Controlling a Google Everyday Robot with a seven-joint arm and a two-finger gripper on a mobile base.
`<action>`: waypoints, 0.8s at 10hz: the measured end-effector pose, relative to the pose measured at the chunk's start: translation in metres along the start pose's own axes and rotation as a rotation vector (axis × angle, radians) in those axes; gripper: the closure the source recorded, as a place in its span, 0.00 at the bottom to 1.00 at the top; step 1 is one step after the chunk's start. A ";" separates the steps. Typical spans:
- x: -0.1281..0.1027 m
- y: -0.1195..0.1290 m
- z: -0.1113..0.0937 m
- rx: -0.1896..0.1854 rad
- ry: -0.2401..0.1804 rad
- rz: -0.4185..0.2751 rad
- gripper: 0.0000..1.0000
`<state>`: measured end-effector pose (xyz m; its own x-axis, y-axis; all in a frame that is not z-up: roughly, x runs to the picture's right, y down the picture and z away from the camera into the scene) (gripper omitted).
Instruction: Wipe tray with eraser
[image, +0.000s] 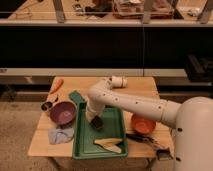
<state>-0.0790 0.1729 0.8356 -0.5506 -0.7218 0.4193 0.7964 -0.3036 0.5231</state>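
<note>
One high camera beside the arm (135, 102) looks down toward the tool (95, 120) in the tray (82, 144)

Wooden table (140, 87) carries green tray (114, 118), purple bowl (62, 112), orange bowl (143, 124), blue cloth (60, 135), carrot (56, 85)

We see the white arm (131, 103), its end effector (93, 118) holding the black eraser (97, 123) on the green tray (116, 115), beside a purple bowl (63, 113).
</note>
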 end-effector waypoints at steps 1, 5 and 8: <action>-0.011 -0.005 0.008 0.009 -0.015 -0.003 1.00; -0.048 0.012 0.006 0.007 -0.038 0.039 1.00; -0.057 0.036 0.001 0.000 -0.031 0.098 1.00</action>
<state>-0.0191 0.2035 0.8317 -0.4777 -0.7284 0.4912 0.8467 -0.2326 0.4785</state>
